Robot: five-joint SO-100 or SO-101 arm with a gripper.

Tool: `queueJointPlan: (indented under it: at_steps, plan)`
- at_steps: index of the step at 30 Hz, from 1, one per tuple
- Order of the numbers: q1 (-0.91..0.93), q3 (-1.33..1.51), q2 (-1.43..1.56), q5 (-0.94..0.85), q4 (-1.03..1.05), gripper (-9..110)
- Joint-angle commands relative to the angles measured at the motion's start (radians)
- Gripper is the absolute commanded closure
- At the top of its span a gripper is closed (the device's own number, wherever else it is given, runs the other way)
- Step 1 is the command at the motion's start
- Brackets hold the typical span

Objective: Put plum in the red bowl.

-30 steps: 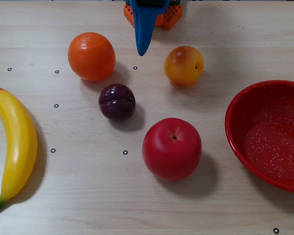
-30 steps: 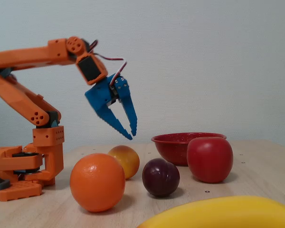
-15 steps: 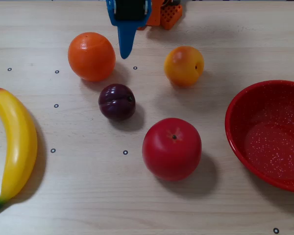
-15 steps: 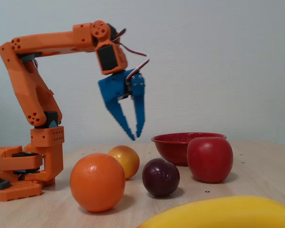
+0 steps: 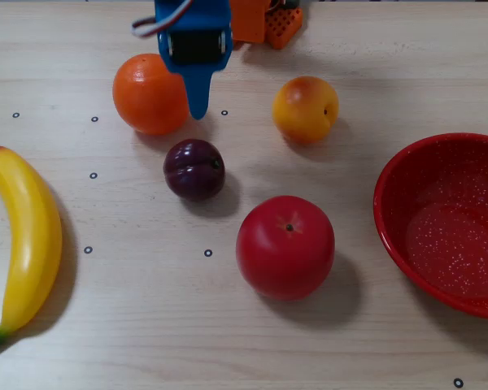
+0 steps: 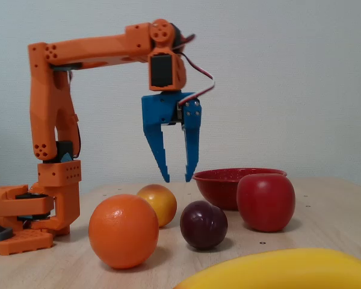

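You had the orange arm [image 6: 54,108] standing tall at the left of the fixed view, its forearm reaching level toward the right and the wrist turned straight down; its base ran off that view's left edge, and in the overhead view only a scrap of it showed at the top. The table [image 5: 146,325] carried everything else.

The red bowl [image 5: 447,223] sat at the right of the overhead view, cut off by the right edge, so you saw only part of its rim and speckled floor. In the fixed view the apple [image 6: 266,201] hid much of its front wall. The banana [image 5: 24,244] lay along the left side from above; in the fixed view it was only a blurred yellow arc along the bottom edge, cropped at both ends.

The apple stood near the middle, between plum and bowl. The orange [image 5: 150,93] sat at upper left (the blue finger overlapped its right edge from above). The peach [image 5: 305,108] sat at upper right of centre, partly hidden behind the orange in the fixed view.

Your gripper [image 6: 177,179] hung in the air with its two blue fingers spread moderately apart, holding nothing, tips pointing down, clear of the fruit. From above, the fingers merged into one blue wedge.

The plum [image 5: 194,169] rested on the table, below the gripper's tip in the overhead view, well apart from the bowl.
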Motion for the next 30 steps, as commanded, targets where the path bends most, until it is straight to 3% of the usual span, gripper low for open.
queueJointPlan:
  at_steps: [1,15,30]
  plan:
    - [0.028,-0.097,0.037,-0.023,0.020,87]
    - [0.074,0.041,0.051,-0.158,-0.074,68]
    - [0.104,0.046,-0.029,-0.261,-0.124,59]
